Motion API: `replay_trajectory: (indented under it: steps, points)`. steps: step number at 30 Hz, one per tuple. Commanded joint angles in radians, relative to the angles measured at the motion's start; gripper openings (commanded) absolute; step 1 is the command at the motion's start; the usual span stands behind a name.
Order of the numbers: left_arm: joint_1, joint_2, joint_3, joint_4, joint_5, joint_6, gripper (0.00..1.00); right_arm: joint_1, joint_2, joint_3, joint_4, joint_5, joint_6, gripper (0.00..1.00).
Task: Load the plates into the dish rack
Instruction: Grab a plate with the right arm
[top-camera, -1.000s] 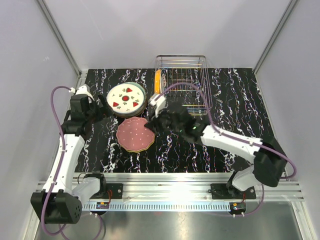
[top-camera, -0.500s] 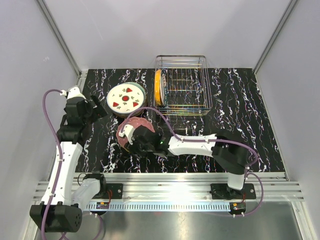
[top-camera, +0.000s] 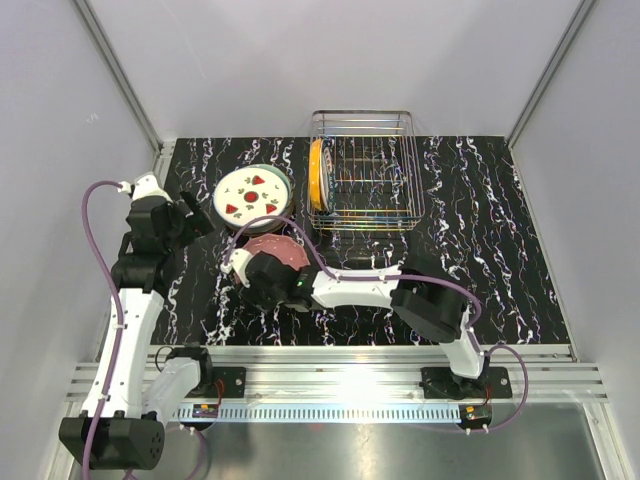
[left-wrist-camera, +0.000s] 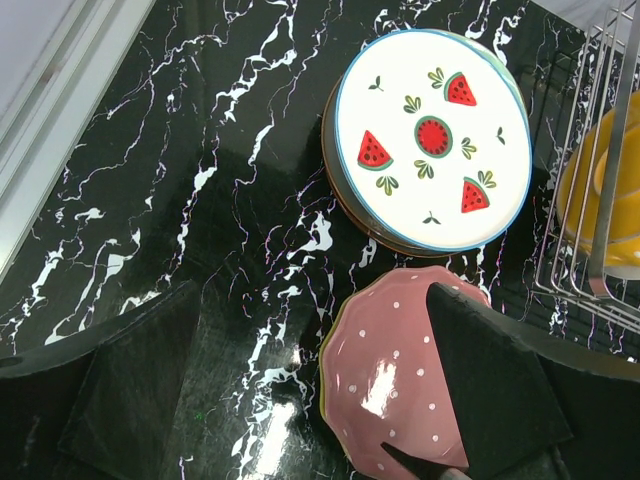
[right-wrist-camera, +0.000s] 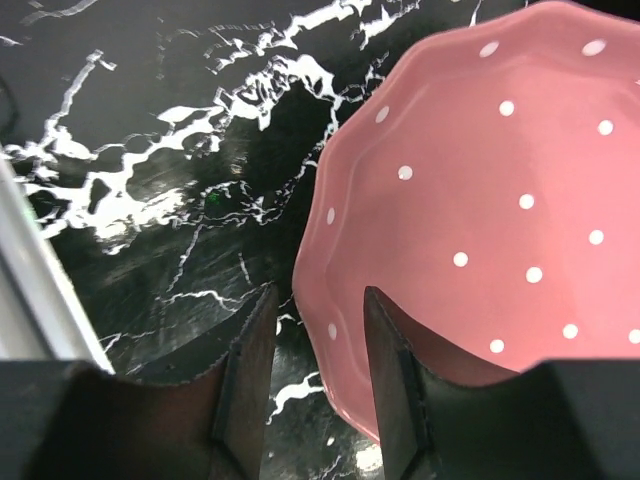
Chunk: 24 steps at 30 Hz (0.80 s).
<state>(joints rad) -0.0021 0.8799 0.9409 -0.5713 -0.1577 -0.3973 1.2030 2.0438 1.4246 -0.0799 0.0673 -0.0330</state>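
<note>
A pink scalloped plate with white dots (top-camera: 278, 247) lies flat on the black marble table; it also shows in the right wrist view (right-wrist-camera: 480, 200) and in the left wrist view (left-wrist-camera: 395, 375). My right gripper (top-camera: 244, 268) is low at the plate's near rim, open, with one finger over the plate and one over the table (right-wrist-camera: 318, 300). A white plate with red watermelon motifs (top-camera: 252, 195) tops a stack of plates (left-wrist-camera: 430, 140). An orange plate (top-camera: 316, 175) stands on edge in the wire dish rack (top-camera: 385, 150). My left gripper (top-camera: 196, 222) is open and empty, left of the stack (left-wrist-camera: 312, 300).
The dish rack's wires (left-wrist-camera: 603, 150) stand right of the white plate, with the orange plate (left-wrist-camera: 590, 195) behind them. A metal rail (top-camera: 330, 362) runs along the table's near edge. Grey walls close the left, right and back sides.
My right arm has swung from the dish rack down and left to the pink plate's near rim. My left arm has drawn back slightly to the left.
</note>
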Motion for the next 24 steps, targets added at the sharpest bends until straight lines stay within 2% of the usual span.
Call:
replay_trajectory:
  steps: [1,8,12,20,24]
  points:
    - [0.001,-0.016,0.027,0.031,-0.006,-0.008,0.99,0.017,0.029,0.054,-0.024,0.068,-0.015,0.46]
    - [0.001,-0.028,0.027,0.028,-0.009,-0.006,0.99,0.036,0.061,0.077,-0.034,0.097,-0.027,0.37]
    - [0.001,-0.033,0.027,0.03,-0.008,-0.006,0.99,0.058,0.078,0.092,-0.047,0.13,-0.038,0.28]
    - [0.001,-0.035,0.027,0.03,-0.011,-0.006,0.99,0.066,0.035,0.088,-0.044,0.143,-0.036,0.04]
    - [0.002,-0.036,0.024,0.03,-0.017,-0.006,0.99,0.066,-0.013,0.07,-0.014,0.131,-0.025,0.01]
